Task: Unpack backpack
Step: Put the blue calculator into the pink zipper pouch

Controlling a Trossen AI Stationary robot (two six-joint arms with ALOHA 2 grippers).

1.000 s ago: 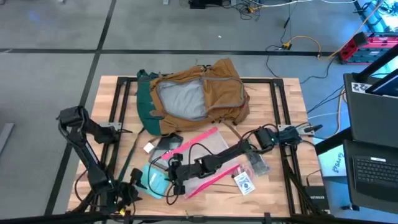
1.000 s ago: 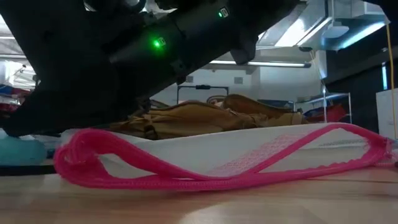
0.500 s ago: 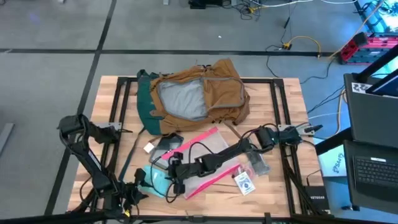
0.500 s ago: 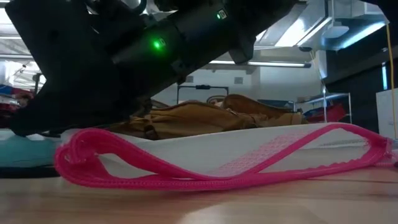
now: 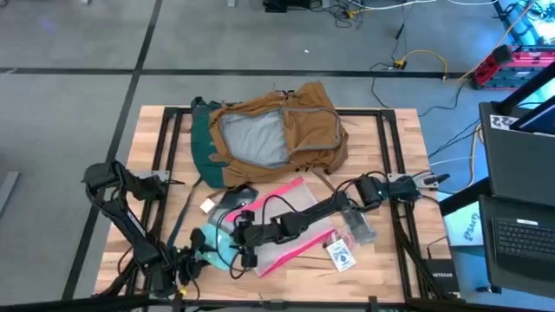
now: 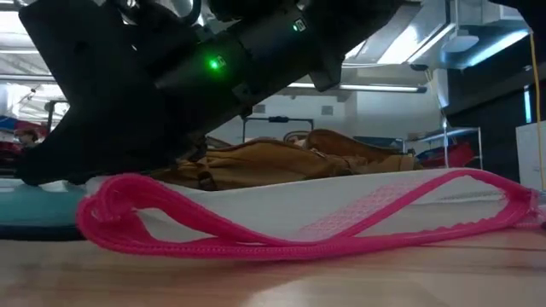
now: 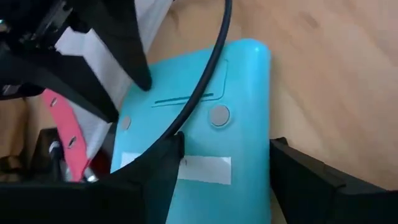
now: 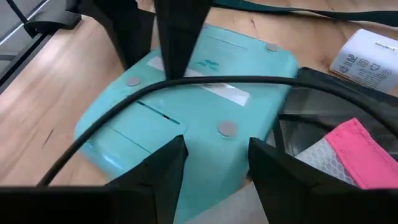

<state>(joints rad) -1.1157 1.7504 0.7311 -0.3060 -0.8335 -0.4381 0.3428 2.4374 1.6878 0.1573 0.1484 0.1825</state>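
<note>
1. Your left gripper (image 5: 195, 258) sits at the desk's (image 5: 390, 260) near edge, jaws spread around the turquoise box (image 7: 211, 143).
2. Your right gripper (image 5: 232, 247) hangs over that box's other end, jaws apart, beside the pink-edged clear pouch (image 5: 290, 208).
3. Beside it lie a card deck (image 5: 340, 254) and a white tag (image 8: 367, 53).
4. The backpack (image 5: 277, 134) lies open at the far edge, grey lining up.

Backpack (image 5: 273, 134) at table's (image 5: 399, 182) far side, pouch (image 5: 290, 225) before it, box (image 5: 212, 247) left of pouch

Even overhead light, soft shadows; low view's foreground blurred; ceiling lights glare.
</note>
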